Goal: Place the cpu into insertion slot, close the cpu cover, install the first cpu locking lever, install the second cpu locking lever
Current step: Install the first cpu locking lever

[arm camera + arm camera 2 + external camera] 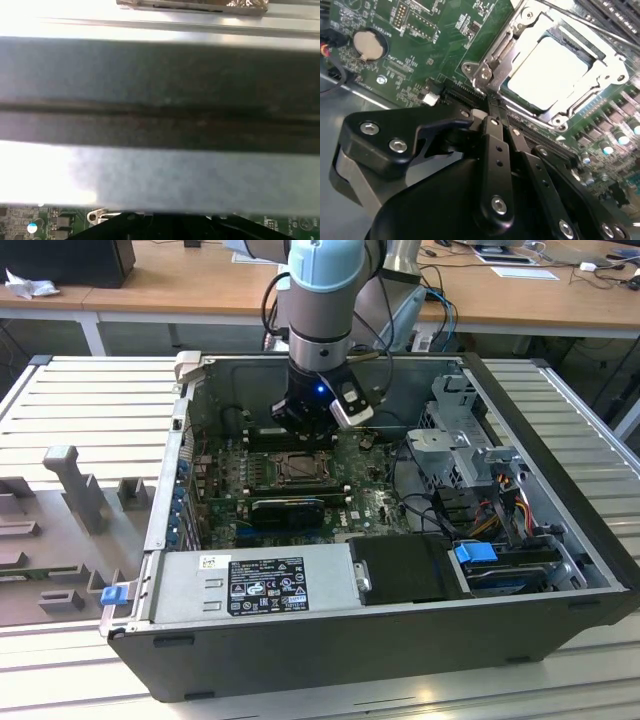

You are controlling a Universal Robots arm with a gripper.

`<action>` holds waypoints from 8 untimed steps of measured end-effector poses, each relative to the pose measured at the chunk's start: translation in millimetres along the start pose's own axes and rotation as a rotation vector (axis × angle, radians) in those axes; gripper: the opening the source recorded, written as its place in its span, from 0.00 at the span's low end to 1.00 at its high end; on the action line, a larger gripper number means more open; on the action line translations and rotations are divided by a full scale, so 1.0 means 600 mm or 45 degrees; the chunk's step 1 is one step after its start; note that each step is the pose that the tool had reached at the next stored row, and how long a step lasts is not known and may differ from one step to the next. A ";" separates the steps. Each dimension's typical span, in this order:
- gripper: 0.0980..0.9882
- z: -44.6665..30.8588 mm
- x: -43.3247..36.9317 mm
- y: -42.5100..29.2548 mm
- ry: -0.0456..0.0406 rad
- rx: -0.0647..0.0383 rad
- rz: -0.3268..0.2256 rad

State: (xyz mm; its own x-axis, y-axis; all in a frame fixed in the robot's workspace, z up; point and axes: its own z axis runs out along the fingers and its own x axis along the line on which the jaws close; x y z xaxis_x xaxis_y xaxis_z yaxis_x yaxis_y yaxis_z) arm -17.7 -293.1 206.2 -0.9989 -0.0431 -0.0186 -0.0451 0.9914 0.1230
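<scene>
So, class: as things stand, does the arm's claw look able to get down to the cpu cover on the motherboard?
Probably yes. The claw hangs just beside the cpu cover, which lies closed around the cpu, and the case is open on top. Nothing visible stands between them.

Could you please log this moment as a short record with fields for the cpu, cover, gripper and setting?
cpu: seated in the insertion slot, silver top showing
cpu cover: metal frame lying down around the chip
gripper: low over the board, beside the socket's corner
setting: open computer case on a slatted table
arm: reaching down into the case
</scene>
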 end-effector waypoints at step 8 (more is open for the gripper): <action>0.01 -0.018 0.000 -0.006 0.000 0.001 0.000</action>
State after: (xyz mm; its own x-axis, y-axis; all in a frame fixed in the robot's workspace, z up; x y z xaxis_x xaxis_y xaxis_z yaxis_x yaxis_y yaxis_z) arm -17.7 -298.1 216.5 -0.9989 -0.0433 -0.0183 -0.0452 0.9914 0.1226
